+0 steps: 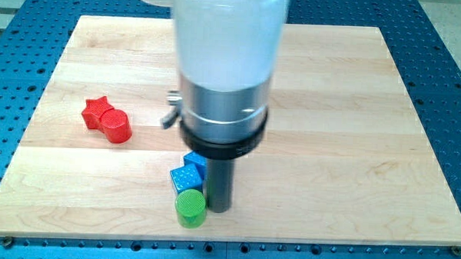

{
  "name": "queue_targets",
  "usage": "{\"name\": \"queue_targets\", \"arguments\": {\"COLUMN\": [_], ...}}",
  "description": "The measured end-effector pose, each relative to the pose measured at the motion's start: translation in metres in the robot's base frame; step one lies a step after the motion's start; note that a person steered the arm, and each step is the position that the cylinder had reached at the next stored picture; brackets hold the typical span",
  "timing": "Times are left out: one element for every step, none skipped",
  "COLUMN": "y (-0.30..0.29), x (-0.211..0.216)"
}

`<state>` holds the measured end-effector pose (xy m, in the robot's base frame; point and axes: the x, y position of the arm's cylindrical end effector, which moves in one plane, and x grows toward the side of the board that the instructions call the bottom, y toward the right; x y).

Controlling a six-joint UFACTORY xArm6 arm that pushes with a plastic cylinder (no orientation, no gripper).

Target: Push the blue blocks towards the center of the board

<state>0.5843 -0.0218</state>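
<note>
While the rod stands near the bottom edge of the wooden worktop [354, 111], my tip [218, 209] rests just right of a tight cluster of three blocks. No hand is fitted, so nothing is grasped; the rod can only shove. Two blue blocks lie touching the rod's left side: a blue cube [185, 178] in front and a second blue block [196, 161] behind it, partly hidden by the arm's wide housing [226, 68], so its shape cannot be told. A green cylinder [190, 208] sits just below the cube, touching or nearly touching it. Well apart at the view's left, a red star [97, 110] and a red cylinder [117, 126] sit pressed together.

Judged from this layout, the blue pair is below and slightly left of the board's center, so the useful push runs toward the view's top. To do this well, the tip should probably be brought below the pair, between cube and green cylinder, then driven upward through their shared middle, slowly, so neither block slips sideways and the green cylinder is left behind.
</note>
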Motion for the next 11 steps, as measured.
{"name": "queue_targets", "arguments": {"y": [-0.029, -0.059, -0.101, -0.135, -0.087, -0.017, 0.047, 0.02, -0.009, -0.021, -0.019], "x": [0.0, 0.0, 0.0, -0.004, -0.015, -0.035, -0.057, -0.031, -0.026, -0.035, -0.047]}}
